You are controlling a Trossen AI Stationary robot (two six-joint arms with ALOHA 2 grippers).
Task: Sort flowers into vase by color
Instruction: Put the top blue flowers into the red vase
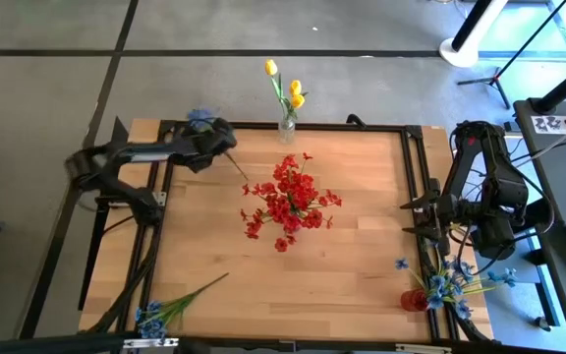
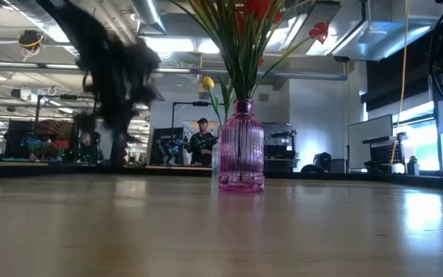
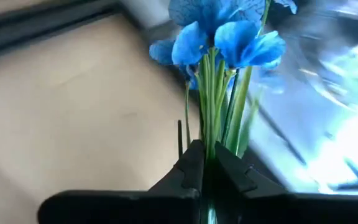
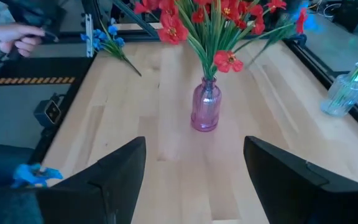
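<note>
Left claw [image 3: 207, 163] is clamped tight on a blue flower cluster [image 3: 219, 37], carried high over the bench's [image 1: 362, 265] far-left corner. Best to keep it upright and steer wide of the red sprays [image 1: 288, 202] in the pink vase [image 4: 206, 107]. Petals vivid, stems thin and bunched. Right claw [image 4: 194, 163] waits wide open, empty, at the right edge.

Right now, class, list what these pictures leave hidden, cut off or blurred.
- Low view: the left arm is motion-blurred, so its hand is unreadable.
- Low view: the red flowers are cut off by the top edge.
- Left wrist view: the blue flowers' stem ends vanish between the left hand fingers.
</note>
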